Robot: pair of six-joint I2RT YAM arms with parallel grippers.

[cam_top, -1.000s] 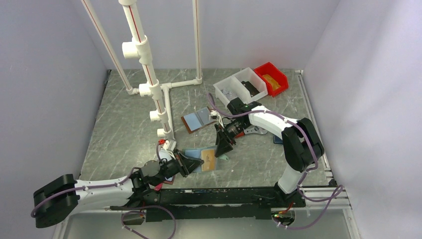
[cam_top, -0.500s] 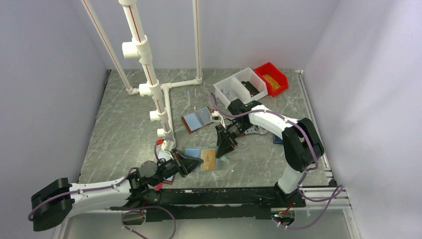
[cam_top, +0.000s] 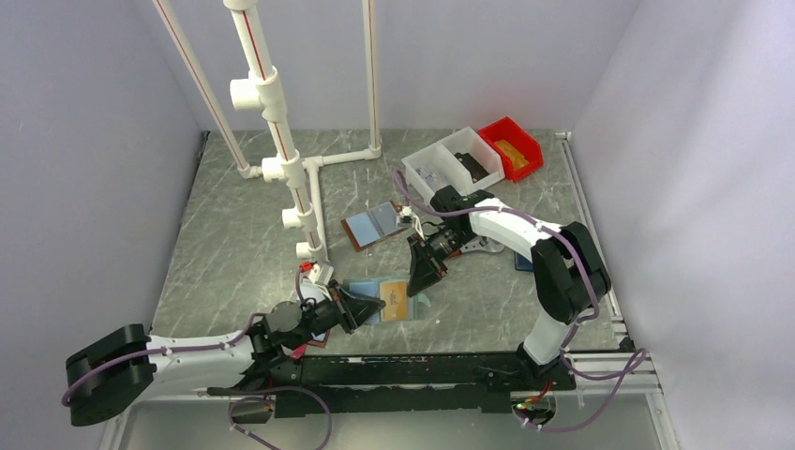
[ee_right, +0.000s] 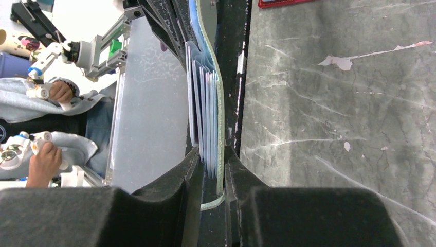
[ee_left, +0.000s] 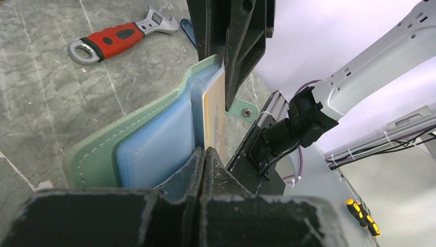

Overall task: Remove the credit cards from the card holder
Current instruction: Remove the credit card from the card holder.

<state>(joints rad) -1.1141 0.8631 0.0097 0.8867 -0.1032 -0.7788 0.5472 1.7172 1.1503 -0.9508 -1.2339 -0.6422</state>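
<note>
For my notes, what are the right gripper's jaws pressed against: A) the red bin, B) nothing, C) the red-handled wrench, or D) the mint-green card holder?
D: in the right wrist view the right gripper pinches the mint-green card holder, sleeves and all, between both fingers.

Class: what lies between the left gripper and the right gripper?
The mint-edged card holder, with a tan card showing in it, spans that gap, as the top view shows.
</note>
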